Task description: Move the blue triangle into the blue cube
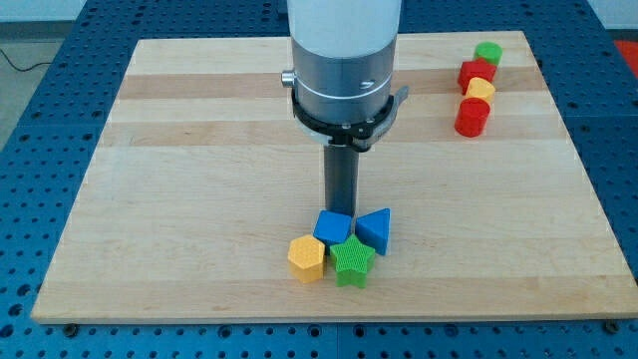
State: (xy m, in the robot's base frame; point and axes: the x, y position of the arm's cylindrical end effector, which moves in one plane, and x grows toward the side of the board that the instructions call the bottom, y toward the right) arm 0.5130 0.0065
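Note:
The blue triangle lies near the view's bottom centre, right beside the blue cube, touching or almost touching it on the cube's right. My tip comes down just behind the two, at the cube's top edge and a little left of the triangle. The rod's very end is partly hidden by the cube.
A green star sits just below the cube and triangle, a yellow hexagon block to its left. At the view's top right stand a green cylinder, a red block, a yellow block and a red cylinder.

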